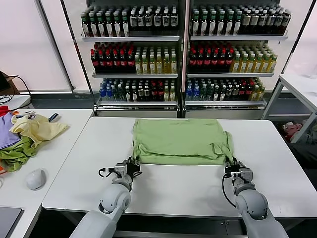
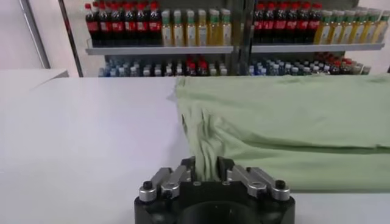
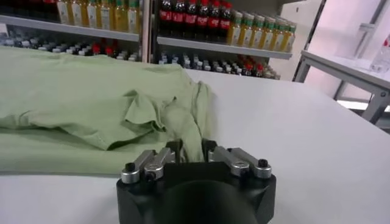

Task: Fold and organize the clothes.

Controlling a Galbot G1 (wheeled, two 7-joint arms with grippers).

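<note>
The light green polo shirt (image 1: pixel 181 141) lies on the white table (image 1: pixel 163 186), partly folded, plain side up; its buttons and printed graphic are hidden. My left gripper (image 1: pixel 133 162) is closing on the shirt's near left corner, and the cloth (image 2: pixel 274 128) bunches up between its fingers (image 2: pixel 190 168) in the left wrist view. My right gripper (image 1: pixel 232 164) is closing on the near right corner, with the bunched sleeve cloth (image 3: pixel 122 109) between its fingers (image 3: pixel 208 150) in the right wrist view. Both grippers sit low at the shirt's near edge.
A side table at the left holds a pale yellow garment (image 1: pixel 37 128), purple (image 1: pixel 6 131) and darker green (image 1: pixel 17 152) garments, and a computer mouse (image 1: pixel 35 178). Shelves of bottles (image 1: pixel 183 54) stand behind the table. Another white table (image 1: pixel 299 87) is at the right.
</note>
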